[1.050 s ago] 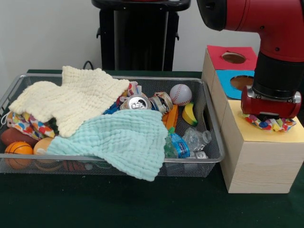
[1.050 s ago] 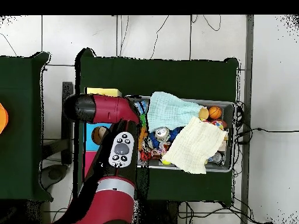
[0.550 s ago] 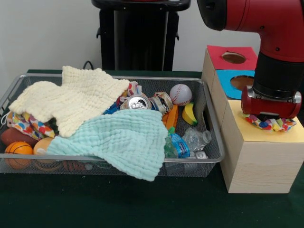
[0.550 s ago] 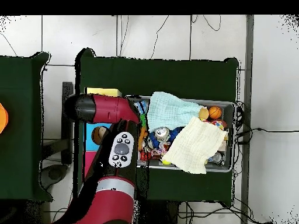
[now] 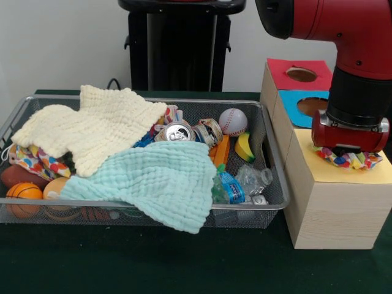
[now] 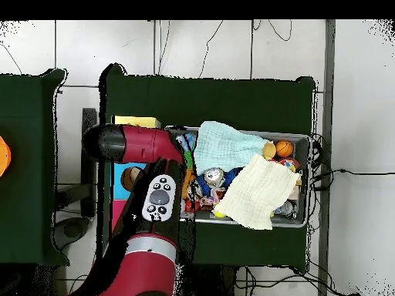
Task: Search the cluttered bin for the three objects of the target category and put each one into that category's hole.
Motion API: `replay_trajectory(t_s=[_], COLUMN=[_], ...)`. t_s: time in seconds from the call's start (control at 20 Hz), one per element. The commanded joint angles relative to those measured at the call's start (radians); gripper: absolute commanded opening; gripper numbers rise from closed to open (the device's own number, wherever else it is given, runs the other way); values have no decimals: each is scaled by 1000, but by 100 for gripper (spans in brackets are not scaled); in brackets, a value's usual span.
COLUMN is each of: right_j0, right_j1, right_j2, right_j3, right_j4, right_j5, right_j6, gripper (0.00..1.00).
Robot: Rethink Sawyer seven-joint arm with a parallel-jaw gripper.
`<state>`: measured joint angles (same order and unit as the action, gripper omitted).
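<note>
the arm's red wrist (image 5: pixel 349 131) sat low over the yellow top (image 5: pixel 343 174) of the wooden box, at about 3 o'clock from the wire bin (image 5: pixel 269 153) in the front view. a bunched colourful patterned cloth (image 5: pixel 349 159) lay pressed under it, right on the yellow section, showing below the wrist. the gripper itself was hidden beneath the wrist, so i could not tell whether it was closed on the cloth or had let go.

judging by this, the step in hand was the drop-off: one fabric item being pushed into the yellow category's hole, which the cloth and wrist covered. the red top (image 5: pixel 300 73) and blue top (image 5: pixel 306 104) showed their holes open at 12 o'clock from the yellow one.

the next move likely called for releasing, lifting clear without dragging the cloth back out, then returning to the bin. there, another patterned cloth (image 5: pixel 30 160) peeked out at 9 o'clock under the cream towel (image 5: pixel 92 125), and the mint towel (image 5: pixel 153 180) hung over the near rim, hiding much beneath.
</note>
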<state>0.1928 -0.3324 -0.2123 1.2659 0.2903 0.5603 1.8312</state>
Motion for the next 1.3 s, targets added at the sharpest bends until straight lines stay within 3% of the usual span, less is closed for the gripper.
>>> replay_trajectory(t_s=[0.05,1.3], right_j0=[3,-10], right_j1=[88,84], right_j2=[38,56], right_j3=[49,67], right_j4=[21,41], right_j5=[11,10], right_j6=[242,226], gripper=[0,0])
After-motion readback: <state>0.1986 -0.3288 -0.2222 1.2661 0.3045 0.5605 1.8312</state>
